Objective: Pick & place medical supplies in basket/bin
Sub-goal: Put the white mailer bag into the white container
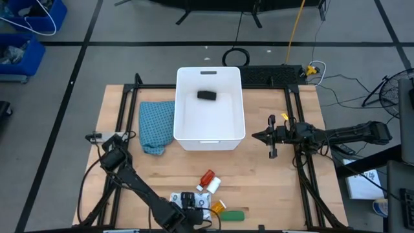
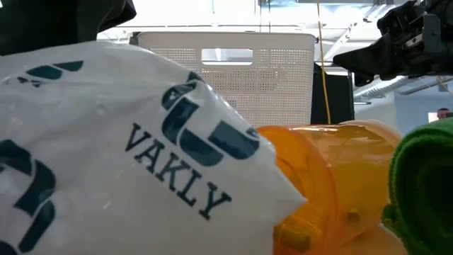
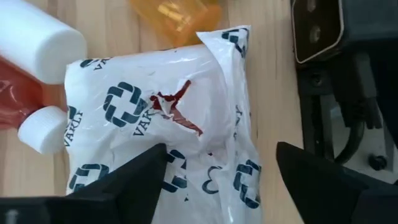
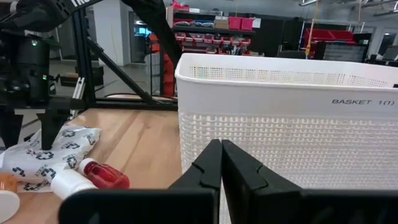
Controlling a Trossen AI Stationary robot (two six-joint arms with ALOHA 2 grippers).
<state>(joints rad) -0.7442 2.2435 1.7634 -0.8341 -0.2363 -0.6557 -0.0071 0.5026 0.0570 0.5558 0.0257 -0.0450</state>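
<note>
Left gripper (image 3: 217,180) hangs over the white packet (image 3: 180,118) at the near edge of the table (image 1: 272,188), fingers (image 3: 134,171) spread wide to either side of it, nothing held. You see the packet lying flat on the wood, printed with dark cross logos, a red smear at a tear in its middle. Just beside it sit the white bottle (image 3: 37,34), the red tube (image 3: 15,93) with its white cap, and the orange vial (image 3: 177,15) past the packet's far corner. From overhead you can place the whole cluster by the near edge, with the green oblong (image 1: 234,215) lying at its right end (crowded, the items nearly touch).

Right gripper (image 4: 221,165) waits at the table's right side, fingers pressed together, empty, pointing at the basket (image 1: 187,136). That white basket stands at the table's far middle, and the black oblong (image 1: 206,95) already lies inside it, toward the far wall. You also see the teal cloth (image 1: 155,126) lying against the basket's left wall.
</note>
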